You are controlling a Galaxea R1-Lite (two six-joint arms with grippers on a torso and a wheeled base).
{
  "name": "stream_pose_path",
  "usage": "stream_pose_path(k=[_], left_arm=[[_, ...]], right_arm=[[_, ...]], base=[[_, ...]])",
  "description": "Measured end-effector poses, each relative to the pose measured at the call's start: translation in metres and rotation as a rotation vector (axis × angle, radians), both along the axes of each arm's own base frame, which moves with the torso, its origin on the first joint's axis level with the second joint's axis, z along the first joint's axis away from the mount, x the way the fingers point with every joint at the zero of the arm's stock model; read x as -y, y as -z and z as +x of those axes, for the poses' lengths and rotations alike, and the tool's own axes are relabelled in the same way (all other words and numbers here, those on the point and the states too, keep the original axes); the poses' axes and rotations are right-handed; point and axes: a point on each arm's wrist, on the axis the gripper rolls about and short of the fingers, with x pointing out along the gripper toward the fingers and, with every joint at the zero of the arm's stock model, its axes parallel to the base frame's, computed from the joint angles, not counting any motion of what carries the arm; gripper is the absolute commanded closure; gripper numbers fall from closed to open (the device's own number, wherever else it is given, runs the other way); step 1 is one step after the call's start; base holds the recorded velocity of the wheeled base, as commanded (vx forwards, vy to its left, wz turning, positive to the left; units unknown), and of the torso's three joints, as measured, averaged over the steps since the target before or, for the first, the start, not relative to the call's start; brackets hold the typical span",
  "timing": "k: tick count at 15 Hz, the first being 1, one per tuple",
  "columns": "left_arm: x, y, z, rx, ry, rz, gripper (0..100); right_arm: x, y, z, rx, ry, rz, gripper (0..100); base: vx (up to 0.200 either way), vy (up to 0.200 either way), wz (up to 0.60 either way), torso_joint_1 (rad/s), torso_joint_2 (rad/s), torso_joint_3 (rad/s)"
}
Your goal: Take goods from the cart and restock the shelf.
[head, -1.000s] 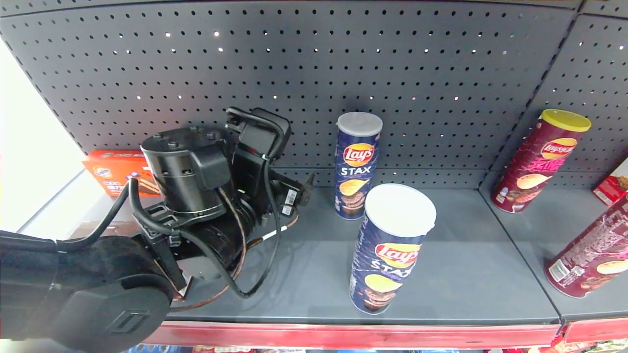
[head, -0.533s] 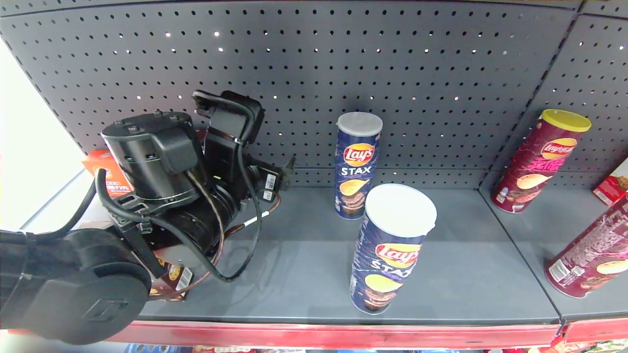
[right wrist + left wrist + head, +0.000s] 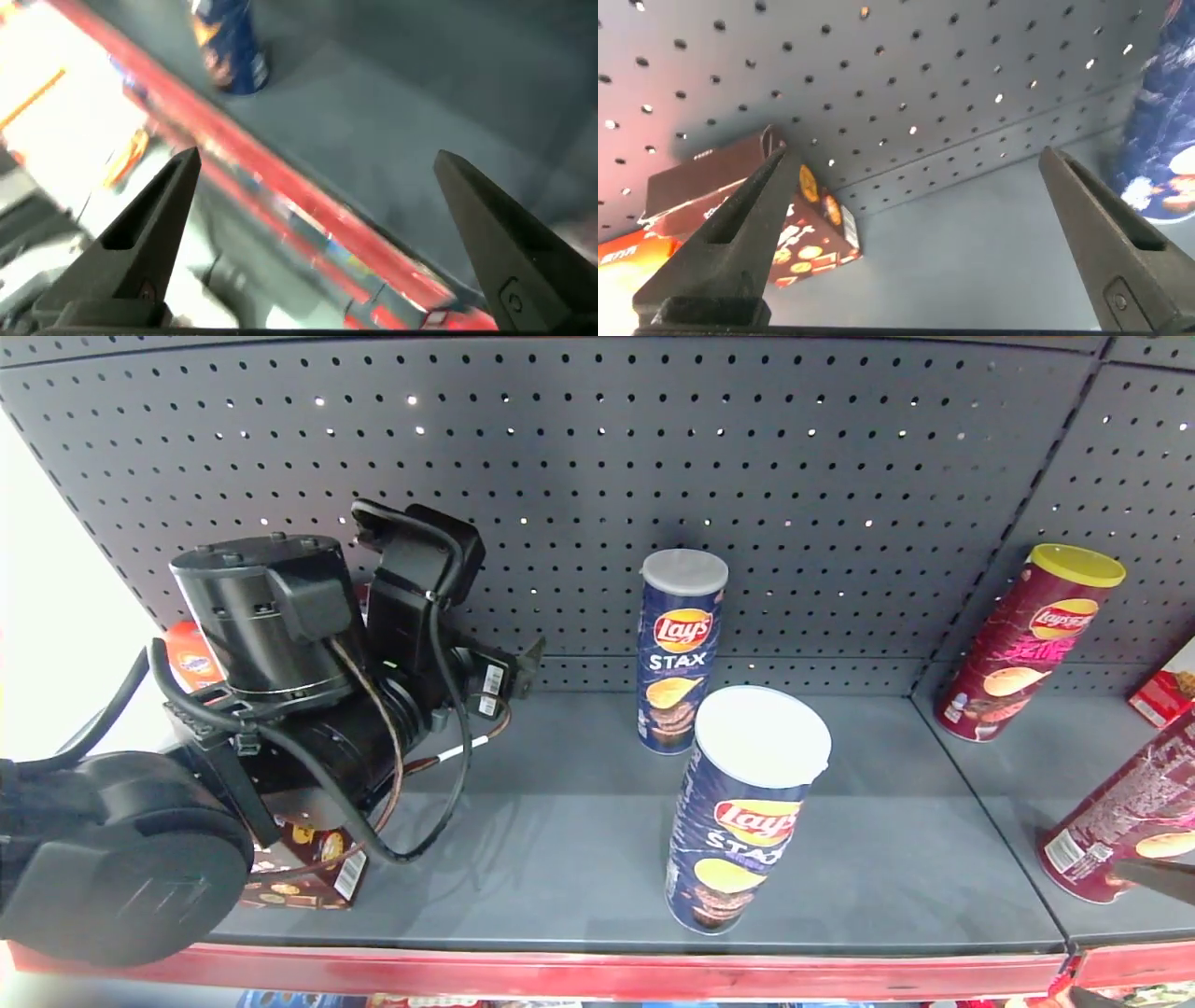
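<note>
While the left claw [image 3: 917,159] hangs over the left part of the shelf [image 3: 579,831], its two fingers are spread wide with nothing between them. A dark brown box [image 3: 313,875] lies near the shelf's red front lip, partly under the left arm. Its print shows round golden biscuits, and a white barcode patch sits on the end turned toward the middle of the shelf. Behind it, close to the perforated back panel [image 3: 597,457], sits an orange box [image 3: 191,661], mostly hidden by the arm. Two blue chip cans stand upright near the middle. The rear can [image 3: 680,653] has a grey lid and is close to the panel, while the front can [image 3: 742,812] has a white lid and is nearer the lip. Farther right, a yellow-lidded maroon can [image 3: 1027,644] stands at the back and a second maroon can [image 3: 1120,831] at the front. The right claw [image 3: 318,159] is out in front of the red lip, its fingers likewise apart and empty.
</note>
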Motion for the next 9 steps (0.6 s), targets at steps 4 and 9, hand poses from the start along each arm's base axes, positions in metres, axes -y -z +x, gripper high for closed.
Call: stream_pose_path(k=[4,9], left_arm=[[-0.007,-0.008,0.008,-0.033,0.024,0.019,0],[-0.010,-0.007,0.007,-0.065,0.025,0.036,0]], right_arm=[[-0.022,0.001,0.030,-0.032,-0.039,-0.028,0],[-0.053,0.008,0.066,-0.035,-0.016,-0.061,0]], base=[[0.000,0.000,0.00,0.000,0.00,0.000],[0.000,0.000,0.00,0.000,0.00,0.000]])
